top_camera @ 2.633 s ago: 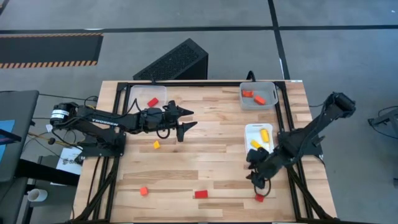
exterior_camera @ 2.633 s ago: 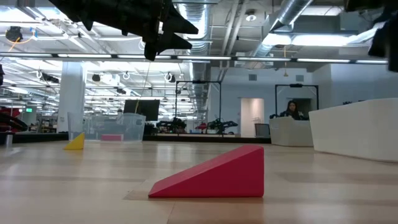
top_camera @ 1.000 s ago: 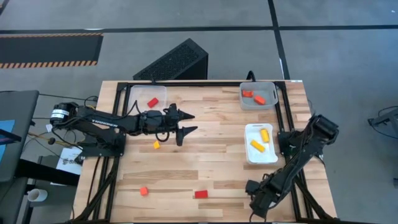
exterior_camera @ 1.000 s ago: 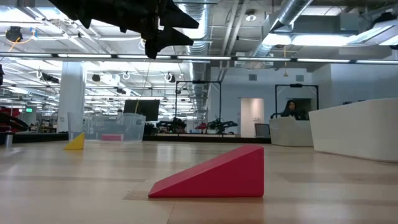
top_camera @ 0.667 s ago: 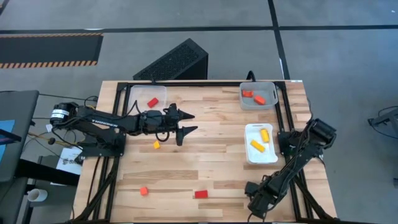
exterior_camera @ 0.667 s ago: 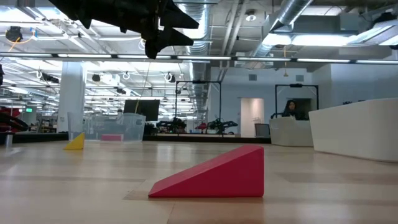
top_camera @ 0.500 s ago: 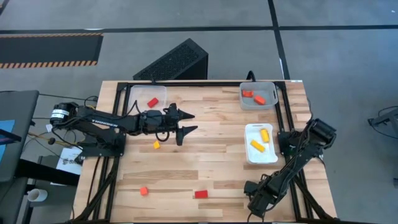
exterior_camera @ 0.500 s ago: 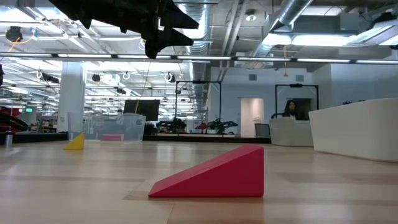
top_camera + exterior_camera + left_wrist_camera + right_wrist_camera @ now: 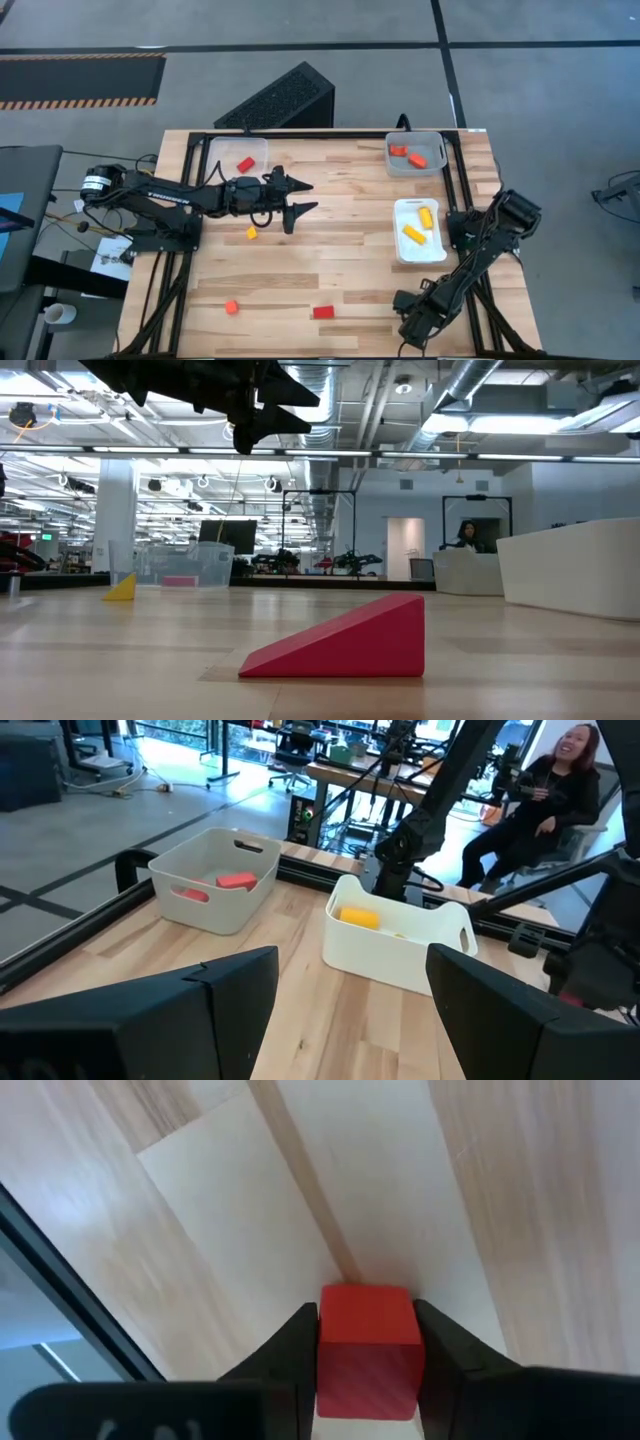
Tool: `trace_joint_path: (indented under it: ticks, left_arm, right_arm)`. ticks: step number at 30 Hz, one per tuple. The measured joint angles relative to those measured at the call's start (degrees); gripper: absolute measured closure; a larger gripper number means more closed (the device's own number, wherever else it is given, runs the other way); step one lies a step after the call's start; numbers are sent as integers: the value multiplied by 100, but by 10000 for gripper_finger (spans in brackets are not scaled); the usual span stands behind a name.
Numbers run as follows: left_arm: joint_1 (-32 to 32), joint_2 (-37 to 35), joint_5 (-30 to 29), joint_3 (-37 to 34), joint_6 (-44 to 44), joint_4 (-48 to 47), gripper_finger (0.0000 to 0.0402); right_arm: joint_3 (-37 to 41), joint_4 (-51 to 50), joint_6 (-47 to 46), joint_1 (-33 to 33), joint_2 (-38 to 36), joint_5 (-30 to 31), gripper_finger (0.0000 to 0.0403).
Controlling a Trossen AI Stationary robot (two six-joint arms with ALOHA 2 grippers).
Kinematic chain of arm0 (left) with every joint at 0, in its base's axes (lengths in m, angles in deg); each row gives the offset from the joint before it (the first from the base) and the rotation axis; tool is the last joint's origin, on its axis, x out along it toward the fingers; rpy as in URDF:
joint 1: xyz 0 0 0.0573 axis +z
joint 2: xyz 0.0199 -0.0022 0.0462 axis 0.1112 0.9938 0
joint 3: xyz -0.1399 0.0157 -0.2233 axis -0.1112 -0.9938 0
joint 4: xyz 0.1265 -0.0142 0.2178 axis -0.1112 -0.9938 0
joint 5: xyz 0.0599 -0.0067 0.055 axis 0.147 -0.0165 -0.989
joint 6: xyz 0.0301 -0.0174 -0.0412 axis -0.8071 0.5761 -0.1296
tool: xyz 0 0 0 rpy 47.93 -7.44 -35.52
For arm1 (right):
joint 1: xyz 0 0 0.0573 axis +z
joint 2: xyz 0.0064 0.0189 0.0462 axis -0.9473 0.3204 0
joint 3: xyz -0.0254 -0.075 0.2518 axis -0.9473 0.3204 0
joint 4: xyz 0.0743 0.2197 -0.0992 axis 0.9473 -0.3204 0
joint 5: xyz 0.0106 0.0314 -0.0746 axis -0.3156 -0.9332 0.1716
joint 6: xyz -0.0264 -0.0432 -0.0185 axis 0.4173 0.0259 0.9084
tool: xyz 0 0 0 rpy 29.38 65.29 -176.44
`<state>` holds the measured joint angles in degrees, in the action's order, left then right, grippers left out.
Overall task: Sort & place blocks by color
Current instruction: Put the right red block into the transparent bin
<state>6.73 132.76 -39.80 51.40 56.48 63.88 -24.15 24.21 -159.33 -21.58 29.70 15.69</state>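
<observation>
the right gripper (image 9: 412, 328) sits low at the near edge of the tabletop (image 9: 340, 250), toward the right corner; its fingers (image 9: 290, 1355) are closed onto a red cube (image 9: 366, 1348), one finger against each side, with the wood just below it. the left gripper (image 9: 296, 197) hangs above the tabletop's far-left part, fingers (image 9: 235, 982) spread wide and holding nothing; in the low view it shows as a dark shape at upper left (image 9: 270, 408). a small yellow block (image 9: 251, 233) lies on the wood near the left gripper, toward the near side. an orange-red cube (image 9: 231, 307) and a red wedge (image 9: 323, 312) lie near the near edge, well apart from each other; the wedge fills the middle of the low view (image 9: 345, 638). the clear tray (image 9: 262, 146) at the far-left edge holds one red block (image 9: 245, 164). the grey tray (image 9: 434, 140) at the far-right corner holds a red block (image 9: 398, 151) and an orange block (image 9: 417, 160). the white tray (image 9: 400, 246) by the right edge holds two yellow blocks, a cylinder (image 9: 426, 215) and a bar (image 9: 413, 234). a person (image 9: 555, 790) sits beyond the table in the left wrist view.
</observation>
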Motion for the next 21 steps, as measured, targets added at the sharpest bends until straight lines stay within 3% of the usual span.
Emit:
trace_joint_path:
  ticks: [10,16,21]
  left_arm:
    - [-3,0,1,0,-329,149,159]
    - [-110,0,2,2,-826,195,159]
    - [-244,0,2,4,-1278,384,159]
  right_arm:
    - [22,148,703,-420,-360,1725,279]
    - [15,583,1798,-976,-912,2771,278]
    - [138,1432,2948,-1545,-1337,3132,279]
